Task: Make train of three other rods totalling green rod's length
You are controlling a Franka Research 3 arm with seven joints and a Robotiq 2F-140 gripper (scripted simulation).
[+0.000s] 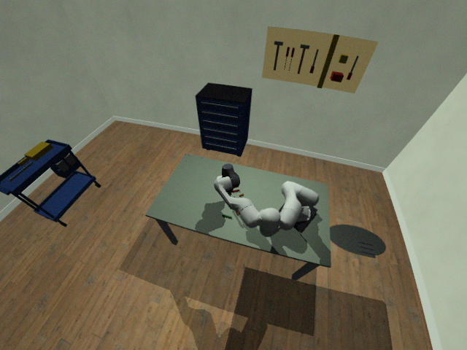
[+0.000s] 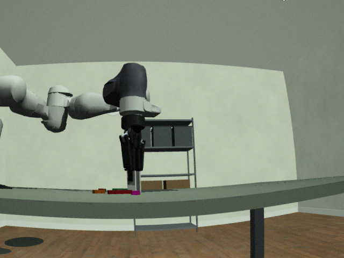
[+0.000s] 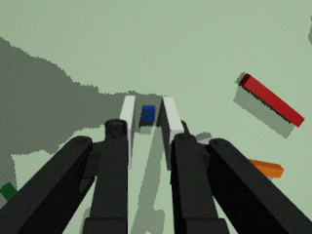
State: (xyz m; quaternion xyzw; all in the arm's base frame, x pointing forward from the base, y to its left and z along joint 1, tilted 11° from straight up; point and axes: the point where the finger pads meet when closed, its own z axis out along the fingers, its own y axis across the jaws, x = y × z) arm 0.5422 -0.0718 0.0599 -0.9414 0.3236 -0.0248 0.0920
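Although the top view hid the fingers under the wrist, it showed the arm reaching over the table, with the green rod left of the forearm and the red rod and orange rod just right of the wrist.

In the exterior view the gripper stood upright at lower centre, tips at table height, well behind the magenta rod, which lay at the red rod's right end. Risk: any sideways drift would nudge the blue rod.

In the wrist view the jaws stood narrow but parted, and the blue rod lay at frame centre between the white pads with a sliver of table showing on each side, so it looked straddled rather than gripped. Risks: closing off-centre could twist or squirt out so short a rod; lifting before the grip was firm would leave it behind; and a skewed pick would spoil the end-to-end alignment later.
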